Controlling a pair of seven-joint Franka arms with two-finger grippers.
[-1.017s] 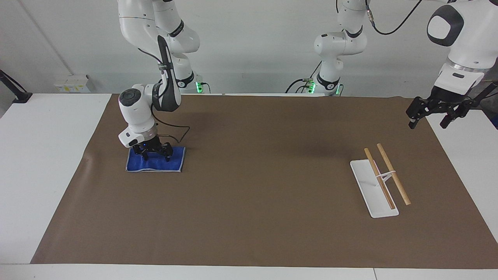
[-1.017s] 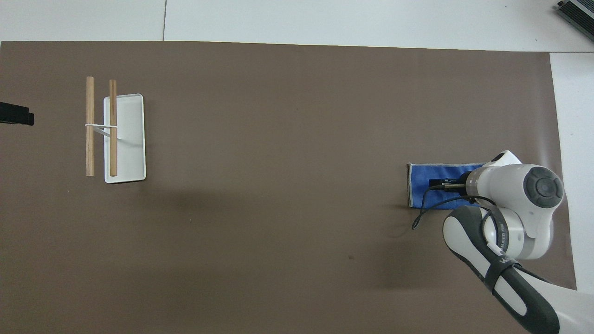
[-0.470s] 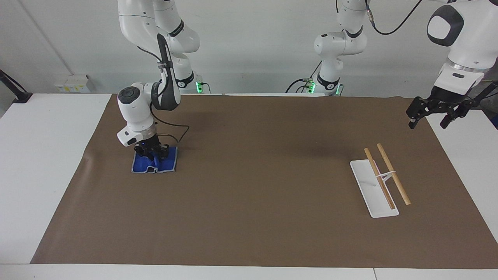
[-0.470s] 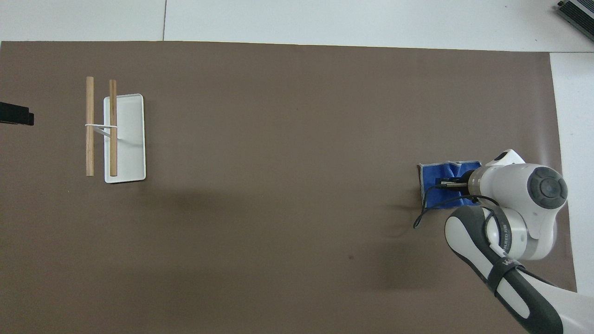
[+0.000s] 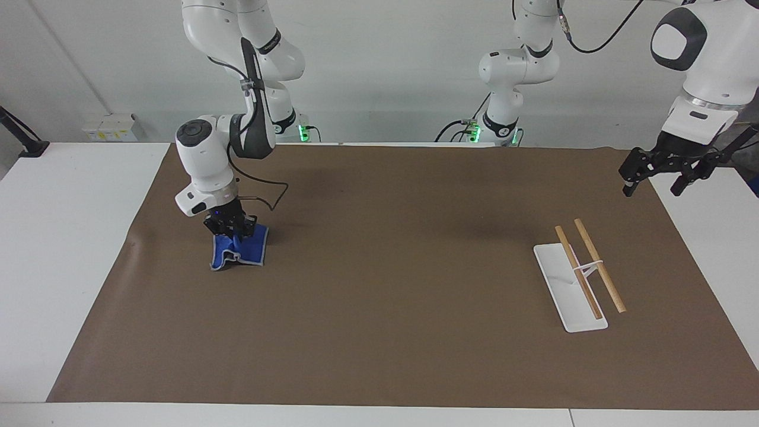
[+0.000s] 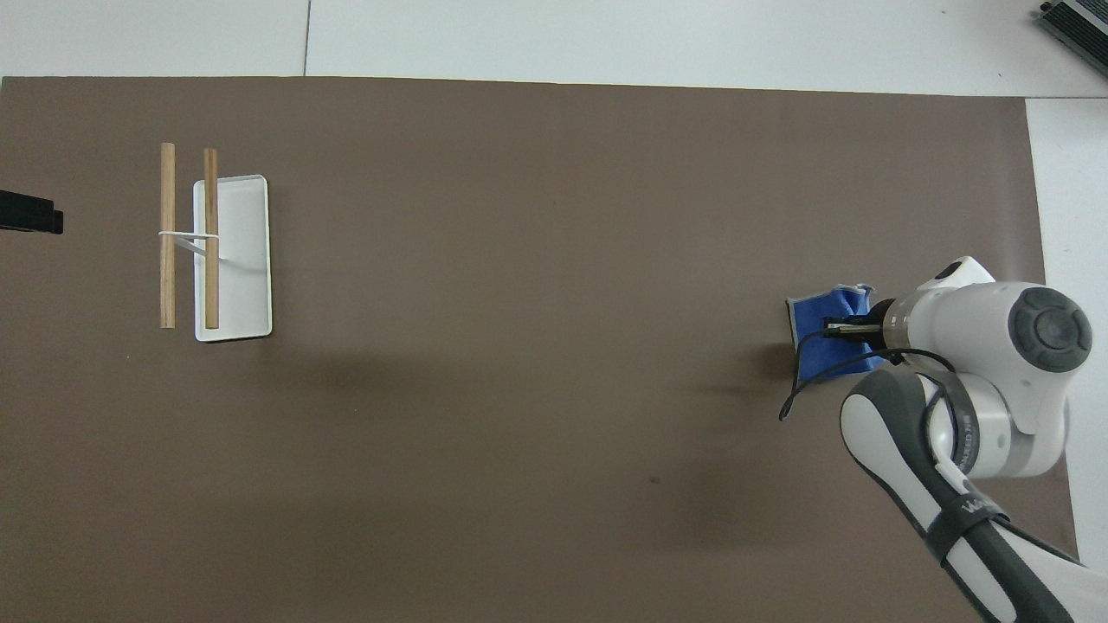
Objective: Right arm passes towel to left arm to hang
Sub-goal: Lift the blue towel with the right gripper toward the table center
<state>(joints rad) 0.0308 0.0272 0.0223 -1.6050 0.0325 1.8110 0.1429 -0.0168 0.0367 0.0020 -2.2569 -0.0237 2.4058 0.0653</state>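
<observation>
The right gripper (image 5: 231,230) is pinched on the blue towel (image 5: 242,251) at the right arm's end of the brown mat (image 5: 379,284). In the facing view the cloth hangs bunched from the fingertips, its lower grey-edged corners touching or just clearing the mat; which of the two cannot be told. The overhead view hides much of this under the right arm's white wrist, showing only a crumpled blue patch (image 6: 822,333) and the black cable (image 6: 801,381) looping beside it.

The left gripper (image 5: 655,178) shows whole only in the facing view, hanging with fingers spread over the mat's edge at the left arm's end, waiting; overhead, just a black tip (image 6: 30,215) enters the frame. The towel rack (image 5: 578,279), a white base with two wooden bars, stands on the surface nearer the left arm's end, well apart from the towel.

A second ago the towel lay flat under open fingers; since then the gripper has closed, gathered the cloth and risen. The left arm and rack have not moved.
</observation>
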